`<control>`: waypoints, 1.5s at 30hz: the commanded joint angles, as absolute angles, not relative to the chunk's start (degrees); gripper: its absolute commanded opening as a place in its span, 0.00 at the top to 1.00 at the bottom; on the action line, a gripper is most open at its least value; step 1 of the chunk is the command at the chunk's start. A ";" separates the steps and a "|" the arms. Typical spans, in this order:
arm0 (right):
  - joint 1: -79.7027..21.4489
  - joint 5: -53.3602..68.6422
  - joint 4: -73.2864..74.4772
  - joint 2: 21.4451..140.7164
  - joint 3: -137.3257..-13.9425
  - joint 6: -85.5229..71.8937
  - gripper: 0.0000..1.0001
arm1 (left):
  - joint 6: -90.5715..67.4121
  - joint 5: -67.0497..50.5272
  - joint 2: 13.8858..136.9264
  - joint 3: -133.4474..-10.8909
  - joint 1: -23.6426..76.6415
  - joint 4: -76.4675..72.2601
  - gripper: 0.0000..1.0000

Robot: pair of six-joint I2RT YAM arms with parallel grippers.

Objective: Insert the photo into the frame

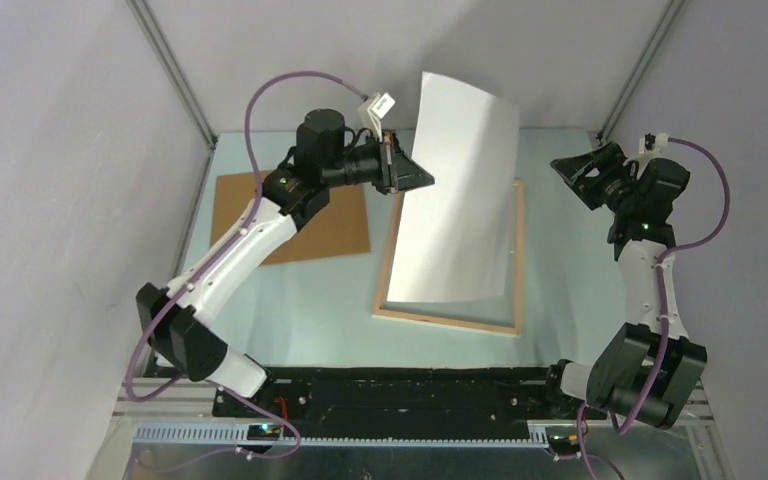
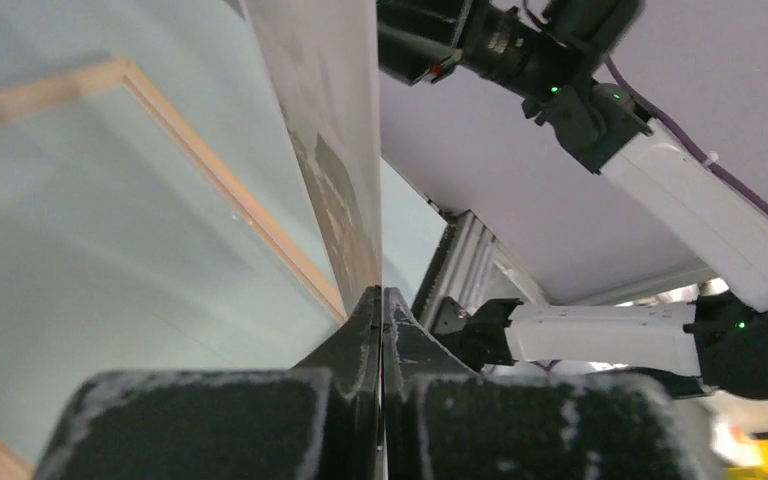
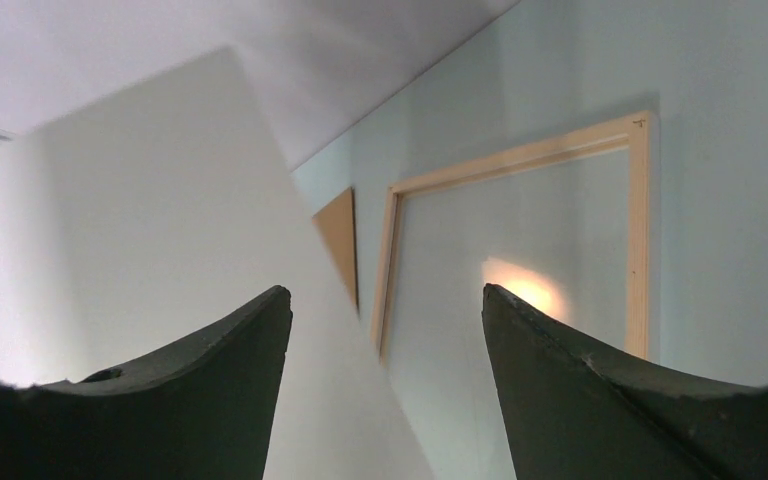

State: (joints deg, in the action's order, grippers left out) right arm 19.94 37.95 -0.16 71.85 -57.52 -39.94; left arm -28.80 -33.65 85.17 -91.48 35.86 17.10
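Look at the left gripper (image 1: 412, 176): shut tight on the left edge of the photo (image 1: 457, 190). Holding it up in the air, tipped, white back up, over the frame (image 1: 445, 321). Low edge on the near rail side; how high up it is, hard to tell. Top edge high up, past the far rail.

Look at the right gripper (image 1: 572, 170): wide open, nothing in it, up off the table (image 1: 300, 300), to the right of the frame and well apart from the photo. Brown board (image 1: 330, 225) flat on the table, left of the frame.

Now lay the photo down. Go slow. Set the low edge just inside the near rail first. Then tip the top down bit by bit, like shutting a book. Keep the corners off the rails. Hold tight till flat, then let go. Thin paper, so likely to bend or flop; steady the free side with the right gripper if needed.
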 commanded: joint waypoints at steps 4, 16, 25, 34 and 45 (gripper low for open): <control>19.94 38.18 -0.26 72.09 -56.34 -37.48 0.26 | -45.76 -43.40 94.84 -80.56 29.50 1.11 1.00; 17.49 36.89 1.74 72.95 -55.50 -35.70 0.26 | -48.47 -43.83 113.79 -84.69 25.13 0.83 1.00; 16.29 35.07 2.90 73.52 -55.44 -33.48 0.26 | -43.41 -43.68 121.01 -91.42 24.19 8.46 1.00; 16.17 31.14 7.33 75.12 -55.44 -27.45 0.26 | -40.28 -41.14 123.31 -91.96 23.94 12.32 1.00; 15.63 28.26 6.95 80.26 -53.83 -23.79 0.28 | -40.96 -38.20 124.41 -92.48 23.89 12.33 1.00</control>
